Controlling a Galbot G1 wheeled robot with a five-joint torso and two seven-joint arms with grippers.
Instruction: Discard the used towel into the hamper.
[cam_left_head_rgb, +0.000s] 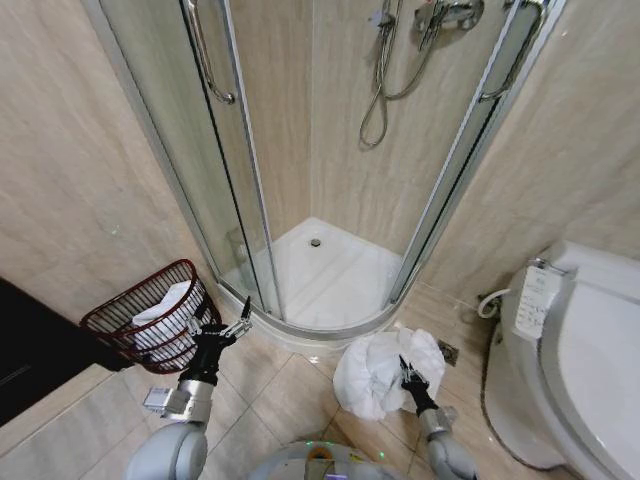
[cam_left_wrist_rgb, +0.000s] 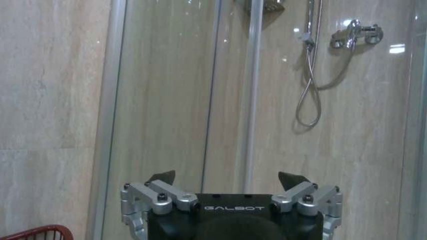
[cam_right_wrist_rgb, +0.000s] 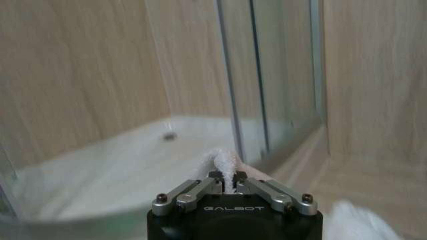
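You see silver-grey rounded arms, black wrists; left gripper (cam_left_wrist_rgb: 227, 181) and right gripper (cam_right_wrist_rgb: 227, 176) have black housings marked GALBOT, silver metal linkages, dark screws, black fingertips (cam_left_wrist_rgb: 163, 176).

Glass shower stall (cam_left_head_rgb: 330, 180), hose (cam_left_head_rgb: 385, 90); toilet (cam_left_head_rgb: 590, 350) — perhaps bidet panel (cam_left_head_rgb: 532, 300)

- In your head view the toilet (cam_left_head_rgb: 590, 350) at four o'clock is cut off by the right and bottom edges.
- The right gripper (cam_left_head_rgb: 403, 364) pinches the white towel (cam_left_head_rgb: 375, 375), whose underside you cannot see.
- In the left wrist view only a sliver of the hamper (cam_left_wrist_rgb: 41, 233) rim shows at seven o'clock.
- The right wrist view is blurred; the towel (cam_right_wrist_rgb: 223, 162) tuft hides the fingertips.
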